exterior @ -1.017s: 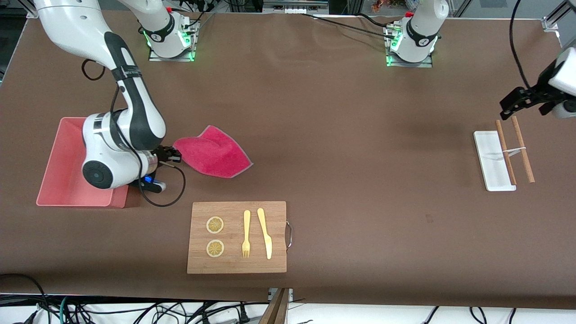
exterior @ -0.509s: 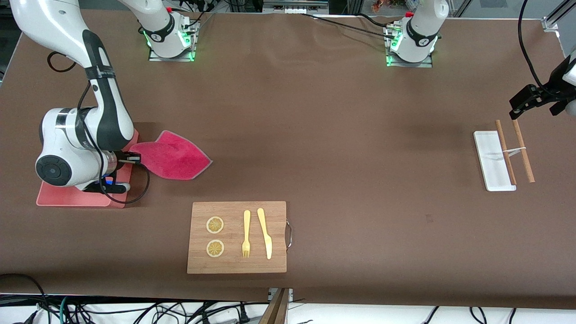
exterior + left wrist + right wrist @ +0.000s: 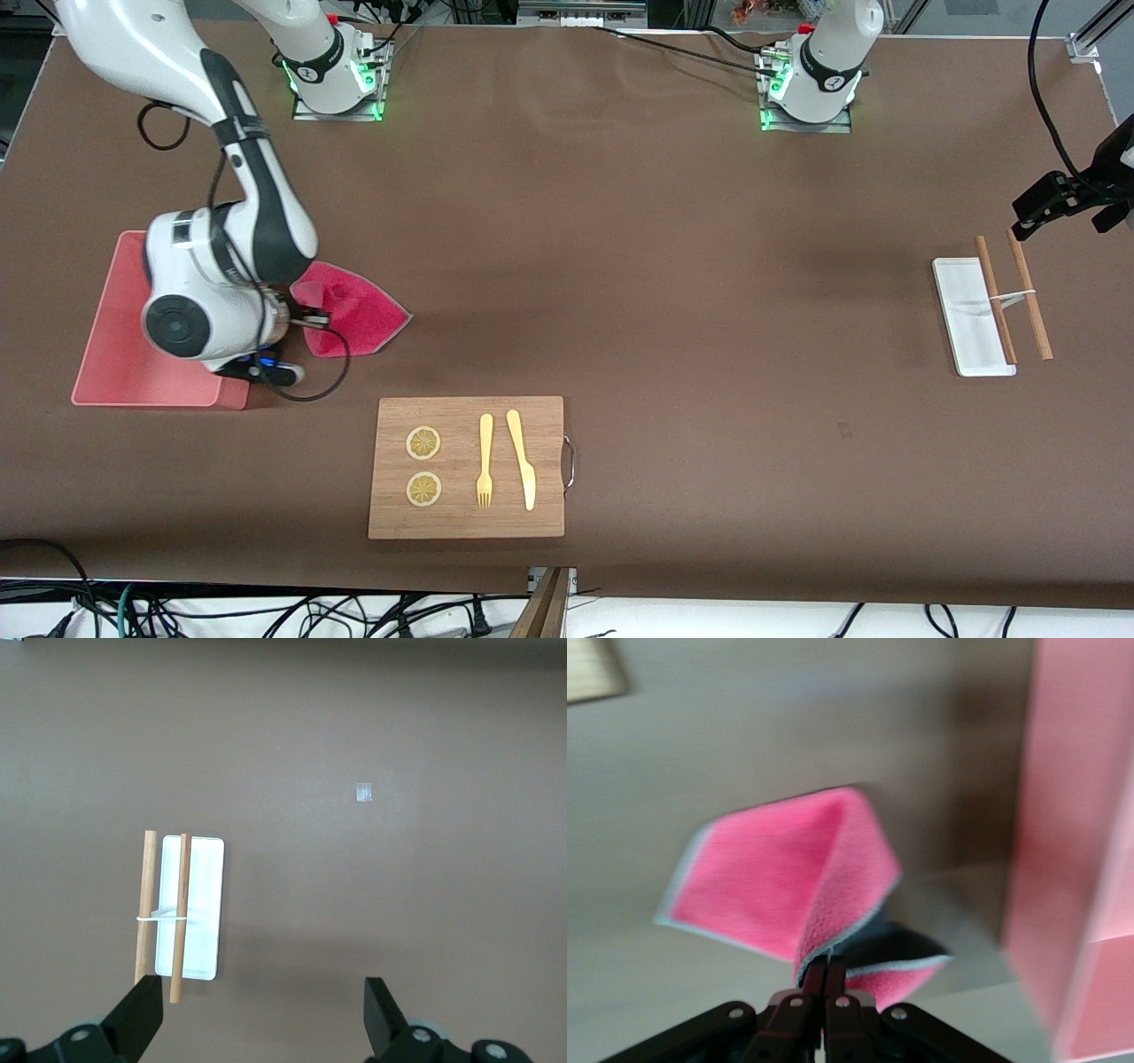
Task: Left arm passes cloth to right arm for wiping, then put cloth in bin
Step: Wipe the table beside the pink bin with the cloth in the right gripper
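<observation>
The magenta-red cloth [image 3: 354,308] with grey edging hangs folded from my right gripper [image 3: 312,321], which is shut on one of its edges. It is beside the salmon-pink bin [image 3: 111,328], over the table at the right arm's end. In the right wrist view the cloth [image 3: 797,877] hangs from the closed fingers, with the bin's wall [image 3: 1072,833] beside it. My left gripper [image 3: 1067,206] is open and empty, up in the air over the table beside the white tray; its fingers [image 3: 142,1014] stand wide apart.
A wooden board [image 3: 467,467] with two lemon slices, a fork and a knife lies near the table's front edge. A small flat white tray [image 3: 967,319] with two tied wooden sticks [image 3: 1014,297] lies at the left arm's end; both show in the left wrist view [image 3: 202,904].
My right gripper swung the cloth toward the bin, then came a little way back toward the table's middle; the cloth has folded up more. My left gripper drifted farther toward its table end.
</observation>
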